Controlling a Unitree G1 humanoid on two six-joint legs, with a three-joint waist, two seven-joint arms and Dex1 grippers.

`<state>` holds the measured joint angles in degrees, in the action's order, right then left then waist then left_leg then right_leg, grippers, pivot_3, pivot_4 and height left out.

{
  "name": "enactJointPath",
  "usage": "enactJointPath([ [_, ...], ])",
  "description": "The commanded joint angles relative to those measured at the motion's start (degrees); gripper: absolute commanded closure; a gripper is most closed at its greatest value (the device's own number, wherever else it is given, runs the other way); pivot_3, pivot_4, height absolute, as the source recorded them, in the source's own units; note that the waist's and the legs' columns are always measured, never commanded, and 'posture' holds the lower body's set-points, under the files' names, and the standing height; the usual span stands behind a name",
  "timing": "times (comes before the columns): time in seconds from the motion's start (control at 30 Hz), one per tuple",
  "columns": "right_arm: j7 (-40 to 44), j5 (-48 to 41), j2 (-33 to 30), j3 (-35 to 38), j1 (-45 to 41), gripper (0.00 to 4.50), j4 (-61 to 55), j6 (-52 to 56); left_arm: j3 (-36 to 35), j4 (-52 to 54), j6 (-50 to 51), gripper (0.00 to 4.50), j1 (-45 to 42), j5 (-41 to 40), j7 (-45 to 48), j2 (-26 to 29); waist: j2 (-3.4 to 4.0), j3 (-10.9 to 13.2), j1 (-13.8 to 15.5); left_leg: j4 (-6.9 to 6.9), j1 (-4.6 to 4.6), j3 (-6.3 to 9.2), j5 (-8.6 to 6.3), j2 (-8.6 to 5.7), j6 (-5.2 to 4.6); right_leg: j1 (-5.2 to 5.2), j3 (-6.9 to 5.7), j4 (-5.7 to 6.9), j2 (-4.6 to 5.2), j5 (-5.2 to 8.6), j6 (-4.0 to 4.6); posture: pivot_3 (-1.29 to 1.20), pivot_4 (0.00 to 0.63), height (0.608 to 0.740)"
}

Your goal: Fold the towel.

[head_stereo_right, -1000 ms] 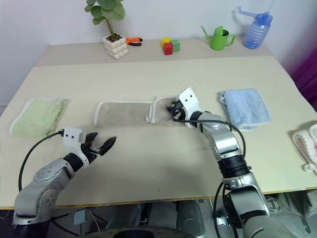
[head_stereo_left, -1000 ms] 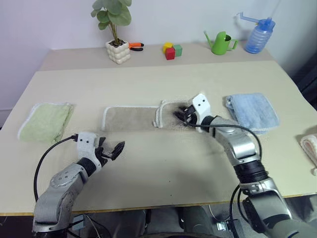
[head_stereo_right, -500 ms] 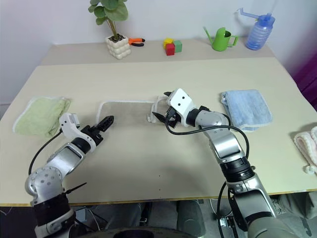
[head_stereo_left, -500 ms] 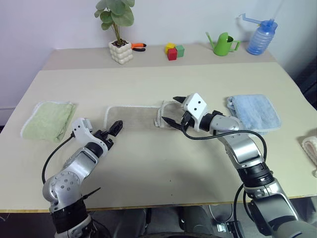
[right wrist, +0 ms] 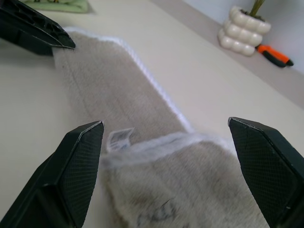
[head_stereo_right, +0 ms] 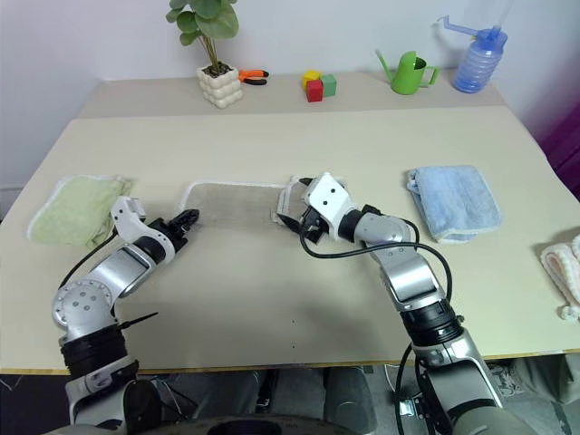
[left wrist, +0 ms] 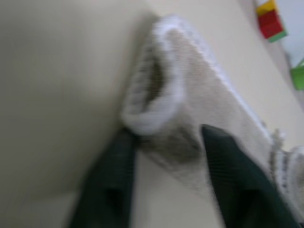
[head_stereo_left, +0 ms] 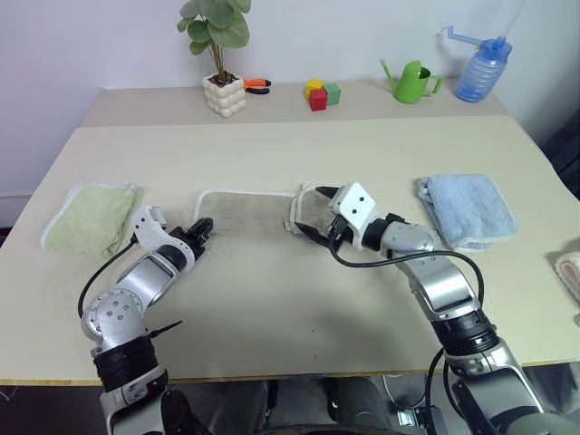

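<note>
The beige towel (head_stereo_left: 243, 212) lies flat across the middle of the table, its white-edged right end (head_stereo_left: 299, 210) folded back over itself. My left gripper (head_stereo_left: 203, 227) is at the towel's near left corner. In the left wrist view, the bunched corner (left wrist: 161, 102) rises between its two fingers (left wrist: 116, 183), which are closing on it. My right gripper (head_stereo_left: 316, 212) hovers open just above the folded right end. In the right wrist view, its fingers (right wrist: 78, 166) stand wide apart over the fold and a small white label (right wrist: 118, 137).
A pale green folded towel (head_stereo_left: 91, 217) lies at the left and a light blue one (head_stereo_left: 467, 210) at the right. Along the back stand a potted plant (head_stereo_left: 223, 89), orange pliers (head_stereo_left: 255, 86), coloured blocks (head_stereo_left: 319, 93), a green watering can (head_stereo_left: 412, 82) and a blue bottle (head_stereo_left: 476, 71).
My left gripper has moved forward to the towel's near left corner, rolled over and begun closing on it. My right gripper has opened, let go of the folded end and drawn back a little.
</note>
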<state>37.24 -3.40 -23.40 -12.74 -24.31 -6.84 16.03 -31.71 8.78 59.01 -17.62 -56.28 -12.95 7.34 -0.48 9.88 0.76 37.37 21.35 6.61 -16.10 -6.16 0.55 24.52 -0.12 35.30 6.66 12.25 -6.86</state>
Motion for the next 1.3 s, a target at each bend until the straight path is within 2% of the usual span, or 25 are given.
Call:
enactJointPath([
  [0.03,-0.28,0.76,-0.30,-0.12,0.78,0.20,-3.73,-0.36,0.63,0.13,-0.92,4.47,0.97,0.14,1.09,0.88,-0.02,0.01,-0.01,0.00,0.01,0.00,0.00,0.00,0.00,0.00,0.00,0.00,0.00,0.00,0.00,0.00,0.150,0.732],
  [0.27,-0.12,1.33,-0.33,-0.02,1.28,0.20,-4.41,-0.08,-0.54,2.92,-2.72,4.47,3.09,-1.24,4.93,4.94,-0.06,0.03,-0.27,-0.05,0.03,0.00,0.00,0.01,0.00,0.06,0.00,-0.01,-0.01,0.00,0.00,0.00,0.150,0.732],
  [0.43,0.20,1.32,-0.66,0.58,0.54,0.20,-3.64,-0.19,-1.57,4.38,-7.06,4.47,3.36,1.27,11.26,13.54,-0.07,0.04,-0.35,-0.09,0.05,0.00,0.00,0.02,0.00,0.11,0.00,-0.01,-0.02,0.01,0.01,0.00,0.150,0.732],
  [0.63,0.00,1.38,-0.92,1.52,-0.27,0.20,-2.04,-0.61,3.48,7.96,-11.66,4.47,0.55,4.40,20.99,21.36,-0.08,0.05,0.01,-0.08,0.07,0.00,-0.01,0.00,0.00,0.08,0.00,-0.06,0.02,0.00,0.01,0.00,0.150,0.732],
  [0.7,-0.22,1.50,-0.96,1.70,-0.40,0.20,-1.63,-0.69,6.38,9.85,-12.47,4.47,-0.36,5.16,24.47,22.93,-0.09,0.05,-0.10,-0.09,0.07,-0.01,-0.01,-0.01,0.00,0.06,0.00,-0.09,0.03,0.00,0.01,0.00,0.150,0.732],
  [0.9,-0.94,2.04,-0.95,1.89,0.26,0.20,-1.46,-0.79,24.89,17.10,-13.62,4.47,-5.91,10.05,36.18,24.64,-0.10,0.06,-0.16,-0.09,0.10,-0.02,-0.01,-0.02,-0.01,0.08,0.00,-0.11,0.03,0.00,0.01,0.00,0.150,0.732],
  [1.13,-2.47,2.89,-1.25,2.72,1.12,0.20,-1.67,-0.50,42.72,14.25,-16.81,4.47,-9.25,22.26,43.63,24.57,-0.09,0.06,-0.95,-0.18,0.08,-0.03,0.00,0.03,-0.01,0.12,0.03,-0.10,-0.03,0.01,0.02,0.00,0.150,0.732],
  [1.3,-3.05,3.03,-1.96,3.60,2.09,0.20,-1.94,-0.27,42.86,11.47,-16.86,4.47,-9.40,25.36,43.78,23.16,-0.09,0.07,-1.28,-0.19,0.10,-0.01,-0.02,0.02,-0.04,0.13,0.02,-0.11,-0.03,0.01,0.01,0.00,0.150,0.732],
])
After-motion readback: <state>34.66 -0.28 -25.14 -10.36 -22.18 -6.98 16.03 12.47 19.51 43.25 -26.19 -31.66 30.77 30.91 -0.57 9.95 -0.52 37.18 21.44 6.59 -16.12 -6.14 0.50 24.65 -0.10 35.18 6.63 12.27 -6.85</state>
